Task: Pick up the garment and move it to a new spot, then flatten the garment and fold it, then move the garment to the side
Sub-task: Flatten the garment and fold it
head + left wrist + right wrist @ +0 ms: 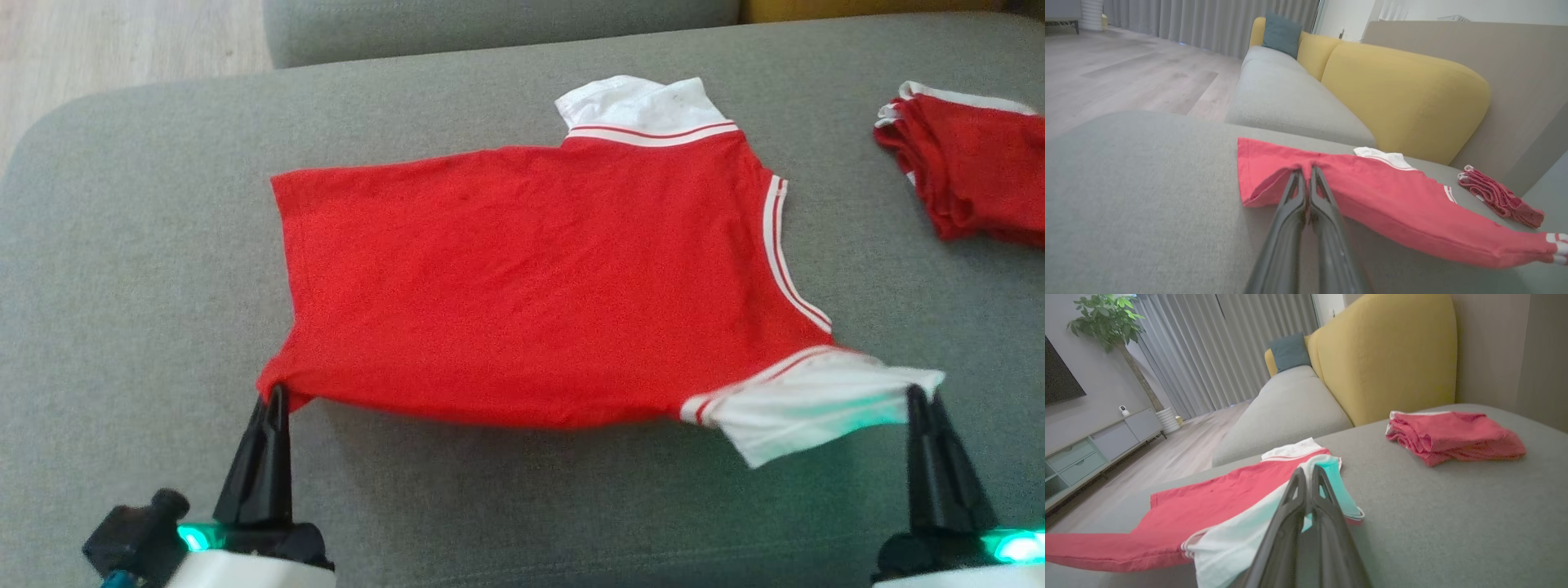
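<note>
A red shirt (531, 278) with white sleeves and white-striped trim lies spread on the grey cushion (163, 245), its near edge lifted off the fabric. My left gripper (276, 392) is shut on the red hem corner at the lower left. My right gripper (921, 390) is shut on the white sleeve (808, 404) at the lower right. In the left wrist view the shirt (1384, 204) sags between the two grips from my left gripper (1308, 169). In the right wrist view my right gripper (1308, 471) pinches the white sleeve (1237, 539), tinted green by the gripper's light.
A folded red garment (971, 171) lies at the cushion's right edge, and shows as a pile (1453, 437) in the right wrist view. A yellow sofa back (1404, 94) and a second grey seat (1286, 98) stand behind. Wooden floor (106, 57) lies beyond the cushion's far left edge.
</note>
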